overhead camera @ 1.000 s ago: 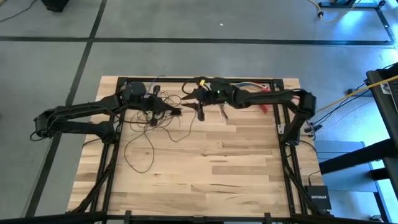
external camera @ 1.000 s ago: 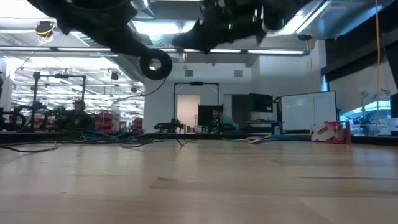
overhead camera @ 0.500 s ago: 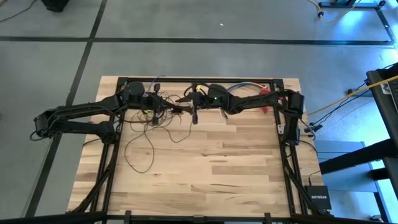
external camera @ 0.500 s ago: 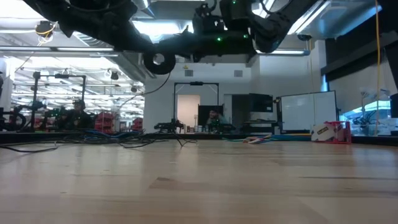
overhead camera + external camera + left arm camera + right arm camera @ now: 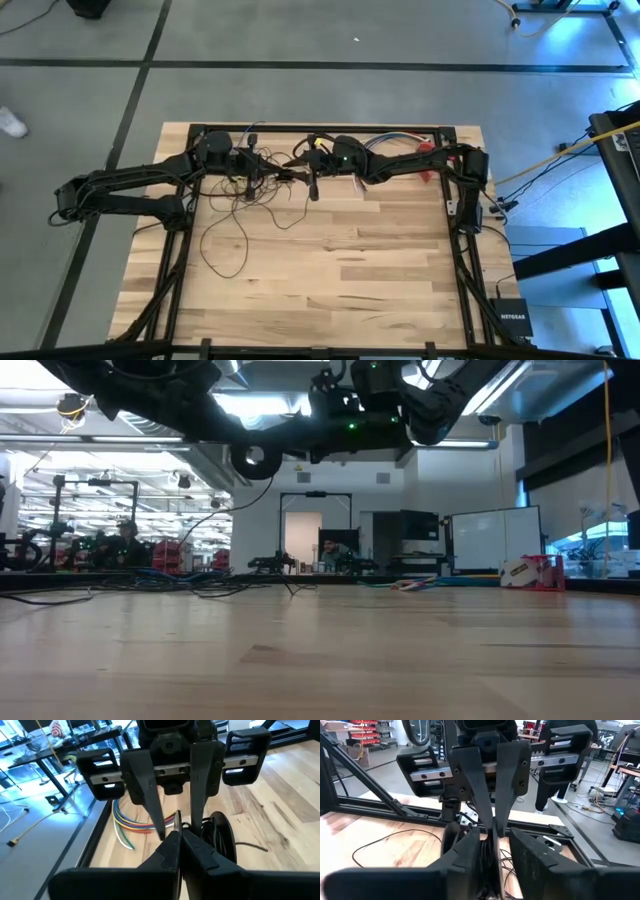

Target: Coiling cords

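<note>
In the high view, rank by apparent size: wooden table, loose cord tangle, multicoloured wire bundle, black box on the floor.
1. wooden table
2. cord tangle
3. multicoloured wire bundle and black box look about alike, so they are left unranked.

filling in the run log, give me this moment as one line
left gripper: shut on rim of cord spool | right gripper: fingers apart around left's tips, meeting it above table far edge | cord: mostly loose loops on table | coil: not done

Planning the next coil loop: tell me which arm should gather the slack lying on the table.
Left, probably, once the right has the cord spool. The left gripper is shut on the rim of the cord spool, above the table, so it is occupied. The right gripper, facing it fingertip to fingertip, is closing and looks about to take hold.
</note>
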Robot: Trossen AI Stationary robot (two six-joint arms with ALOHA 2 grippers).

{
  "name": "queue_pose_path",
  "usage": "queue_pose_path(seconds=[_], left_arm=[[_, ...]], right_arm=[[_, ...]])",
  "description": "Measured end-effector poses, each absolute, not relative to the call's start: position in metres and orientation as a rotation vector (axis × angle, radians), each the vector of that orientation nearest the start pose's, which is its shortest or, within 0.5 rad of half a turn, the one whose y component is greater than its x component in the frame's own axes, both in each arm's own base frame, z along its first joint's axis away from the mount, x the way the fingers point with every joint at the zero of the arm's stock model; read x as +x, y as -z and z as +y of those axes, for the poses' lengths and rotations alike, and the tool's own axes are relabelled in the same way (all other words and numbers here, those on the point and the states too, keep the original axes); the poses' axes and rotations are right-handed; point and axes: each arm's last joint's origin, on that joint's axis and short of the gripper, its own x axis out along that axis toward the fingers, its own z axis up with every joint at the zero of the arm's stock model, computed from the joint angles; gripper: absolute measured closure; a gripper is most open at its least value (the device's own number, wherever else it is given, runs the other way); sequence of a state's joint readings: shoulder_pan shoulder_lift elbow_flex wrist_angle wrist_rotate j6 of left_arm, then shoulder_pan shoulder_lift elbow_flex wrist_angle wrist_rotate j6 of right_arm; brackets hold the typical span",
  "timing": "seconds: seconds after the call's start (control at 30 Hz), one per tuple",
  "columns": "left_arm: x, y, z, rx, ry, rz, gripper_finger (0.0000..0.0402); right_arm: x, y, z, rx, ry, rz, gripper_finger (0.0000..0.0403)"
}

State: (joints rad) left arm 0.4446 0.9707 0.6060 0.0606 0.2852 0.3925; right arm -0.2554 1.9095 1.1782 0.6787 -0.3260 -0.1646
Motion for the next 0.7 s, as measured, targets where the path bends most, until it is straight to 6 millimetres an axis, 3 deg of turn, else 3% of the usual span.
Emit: queue_pose_path(seconds=[0.27, 0.5, 0.7], left_arm=[[0.197, -0.261, 0.079, 0.292, -0.078, 0.308, 0.0395], [0.198, -0.261, 0.078, 0.265, -0.081, 0.306, 0.0388], [0.196, -0.272, 0.080, 0.292, -0.193, 0.313, 0.0332]], right_arm=[[0.414, -0.227, -0.098, -0.191, -0.082, 0.057, 0.0392], [0.414, -0.227, -0.099, -0.200, -0.074, 0.060, 0.0395], [0.413, -0.239, -0.100, -0.229, -0.008, 0.045, 0.0394]])
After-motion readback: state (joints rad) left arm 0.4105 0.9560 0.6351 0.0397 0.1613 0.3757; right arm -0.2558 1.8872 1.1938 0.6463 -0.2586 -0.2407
